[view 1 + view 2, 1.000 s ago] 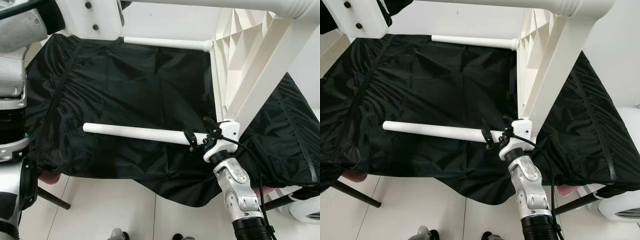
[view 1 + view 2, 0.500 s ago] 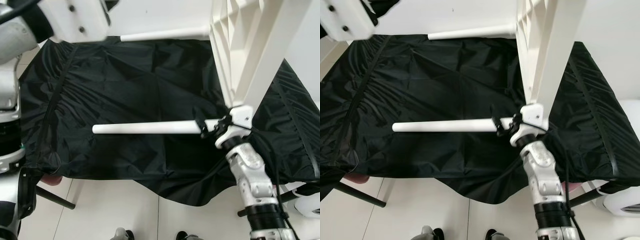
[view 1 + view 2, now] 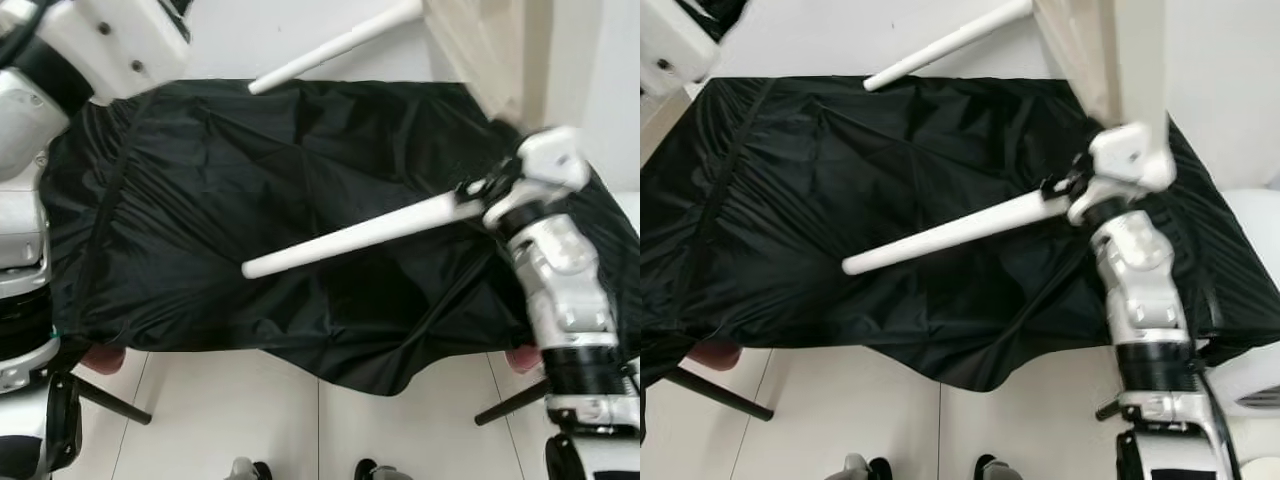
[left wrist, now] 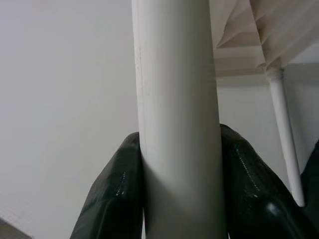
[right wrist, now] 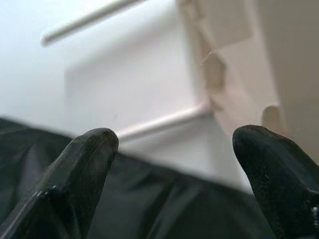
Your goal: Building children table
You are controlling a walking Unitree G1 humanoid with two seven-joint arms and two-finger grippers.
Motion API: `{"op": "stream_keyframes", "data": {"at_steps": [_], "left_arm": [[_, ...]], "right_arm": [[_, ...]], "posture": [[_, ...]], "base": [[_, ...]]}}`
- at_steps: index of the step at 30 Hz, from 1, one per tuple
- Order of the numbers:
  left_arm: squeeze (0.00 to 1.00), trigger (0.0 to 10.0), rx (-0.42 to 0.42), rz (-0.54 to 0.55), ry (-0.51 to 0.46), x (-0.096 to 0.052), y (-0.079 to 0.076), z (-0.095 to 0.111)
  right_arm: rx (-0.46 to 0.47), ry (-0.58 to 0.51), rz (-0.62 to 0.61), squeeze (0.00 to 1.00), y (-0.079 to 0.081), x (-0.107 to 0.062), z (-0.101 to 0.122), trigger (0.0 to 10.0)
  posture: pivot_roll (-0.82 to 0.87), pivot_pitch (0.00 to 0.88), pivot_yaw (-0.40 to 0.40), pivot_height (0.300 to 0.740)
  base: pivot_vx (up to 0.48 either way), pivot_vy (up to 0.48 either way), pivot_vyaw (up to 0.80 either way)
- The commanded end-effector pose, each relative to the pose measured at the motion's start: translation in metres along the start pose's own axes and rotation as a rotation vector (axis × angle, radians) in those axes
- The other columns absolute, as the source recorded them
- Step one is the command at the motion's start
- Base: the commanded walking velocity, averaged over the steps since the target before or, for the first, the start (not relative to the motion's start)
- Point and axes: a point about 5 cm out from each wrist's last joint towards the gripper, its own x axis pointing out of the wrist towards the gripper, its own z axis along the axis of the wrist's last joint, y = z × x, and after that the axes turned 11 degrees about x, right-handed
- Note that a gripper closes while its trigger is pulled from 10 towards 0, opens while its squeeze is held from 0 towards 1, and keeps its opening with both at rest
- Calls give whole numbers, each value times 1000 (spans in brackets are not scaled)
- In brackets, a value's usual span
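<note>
Left eye view: a black cloth point(image 3: 250, 180) covers a low surface, and its near edge hangs over a white tiled floor point(image 3: 230, 410), with thin dark support legs point(image 3: 110, 400) poking out under both near corners. The cloth's far edge meets a white wall point(image 3: 220, 40). The white children's table point(image 3: 485, 50) is held above the cloth, its ribbed underside at the upper right. One white leg point(image 3: 350, 232) slants from that corner toward the robot's left, its free end resting on the middle of the cloth. A second leg point(image 3: 335, 45) runs the same way above the cloth's far edge.

The right gripper point(image 3: 478, 192) sits at the base of the near leg, where it joins the table corner, and the silver right arm rises from the cloth's near right edge. In the right wrist view its black fingers point(image 5: 84, 164) stand wide apart with nothing between them; the table's corner lies beyond, blurred.

In the left wrist view the left gripper point(image 4: 179, 144) is clamped on a white table leg point(image 4: 177, 74), one finger point(image 4: 117, 184) pressed on each side.
</note>
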Motion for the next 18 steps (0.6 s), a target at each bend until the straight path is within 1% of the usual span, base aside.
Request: {"op": "stream_keyframes", "data": {"at_steps": [1,2,3,4,5,6,7,8,9,10,11,12,13,14,15,16,17,18], "left_arm": [[0,10000,-23,-104,159,-21,-18,-30],[0,10000,-55,-121,159,-23,-28,-29],[0,10000,-55,-121,159,-23,-28,-29],[0,10000,-85,-132,166,-26,-37,-28],[0,10000,-85,-132,166,-26,-37,-28],[0,10000,-118,-144,188,-31,-49,-29],[0,10000,-118,-144,188,-31,-49,-29],[0,10000,-161,-142,219,-36,-58,-31],[0,10000,-188,-139,244,-39,-64,-32],[0,10000,-188,-139,244,-39,-64,-32],[0,10000,-202,-135,263,-42,-68,-33],[0,10000,-206,-135,286,-45,-72,-36],[0,10000,-206,-135,286,-45,-72,-36],[0,10000,-238,-122,311,-47,-73,-39],[0,10000,-238,-122,311,-47,-73,-39],[0,10000,-243,-128,320,-49,-75,-40],[0,10000,-271,-118,337,-51,-78,-42],[0,10000,-270,-128,342,-53,-81,-42]], "right_arm": [[-92,-152,-369,0,-76,-20,43,10000],[-110,-177,-377,0,-80,-18,52,10000],[-110,-177,-377,0,-80,-18,52,10000],[-136,-200,-382,0,-83,-17,60,10000],[-136,-200,-382,0,-83,-17,60,10000],[-164,-240,-375,0,-87,-12,75,10000],[-164,-240,-375,0,-87,-12,75,10000],[-194,-279,-362,0,-89,-5,90,10000],[-214,-303,-351,0,-90,0,99,10000],[-214,-303,-351,0,-90,0,99,10000],[-223,-319,-349,0,-93,4,106,10000],[-245,-345,-332,0,-98,13,120,10000],[-245,-345,-332,0,-98,13,120,10000],[-248,-364,-316,0,-98,18,127,10000],[-248,-364,-316,0,-98,18,127,10000],[-255,-387,-296,0,-97,24,134,10000],[-255,-411,-270,0,-94,30,142,10000],[-250,-438,-245,0,-91,35,150,10000]], "posture": [[-15,175,-21,740],[-23,177,-17,740],[-23,177,-17,740],[-25,177,-16,740],[-25,177,-16,740],[-36,180,-13,740],[-36,180,-13,740],[-45,179,-14,740],[-45,179,-14,740],[-45,179,-14,740],[-52,180,-17,740],[-57,180,-26,740],[-57,180,-26,740],[-59,180,-27,740],[-59,180,-27,740],[-63,178,-30,740],[-66,178,-35,740],[-66,178,-37,740]], "base": [[0,0,0],[0,0,0],[0,0,0],[0,0,0],[0,0,0],[0,0,0],[0,0,0],[0,0,0],[0,0,0],[0,0,0],[0,0,0],[0,0,0],[0,0,0],[0,0,0],[0,0,0],[0,0,0],[0,0,0],[0,0,0]]}}
